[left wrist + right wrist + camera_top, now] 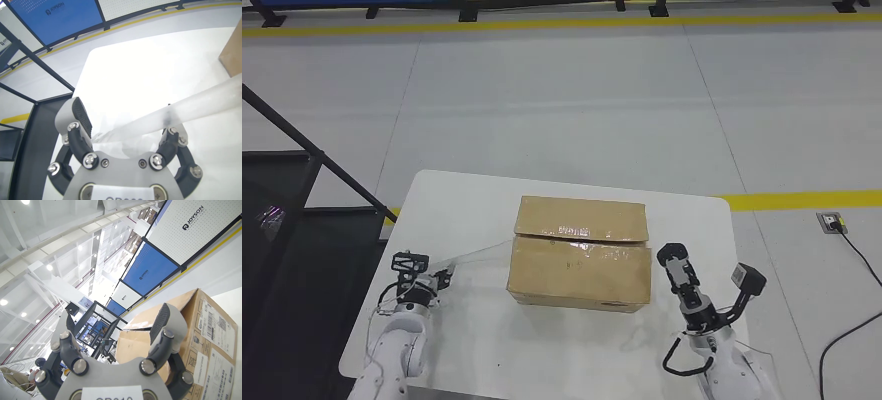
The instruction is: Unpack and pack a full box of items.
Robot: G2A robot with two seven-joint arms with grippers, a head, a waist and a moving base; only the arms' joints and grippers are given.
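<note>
Top view shows a white worktop (472, 200) with a brown cardboard box (580, 262) standing at its middle. The flaps are down along a centre seam, and shipping labels cover the side that faces the right arm. A clear strip of tape (477, 255) stretches from the left end of the box's centre seam across to the left hand (417, 272), which sits low near the worktop's left edge. In the left wrist view that hand's fingers stand wide apart. The strip lies across the gap between them, its crumpled end bunched near the palm, so it looks stuck there rather than pinched. The right hand (674, 255) waits just beside the box's right side, fingers spread and holding nothing.

The step in hand appears to be unsealing: the tape is coming off the seam, but the flaps are not yet lifted and nothing is unpacked. The next move likely calls for getting the strip clear of the box and off the left hand. After that, a hand needs to get under a flap edge, where the right wrist view shows a dark gap.
</note>
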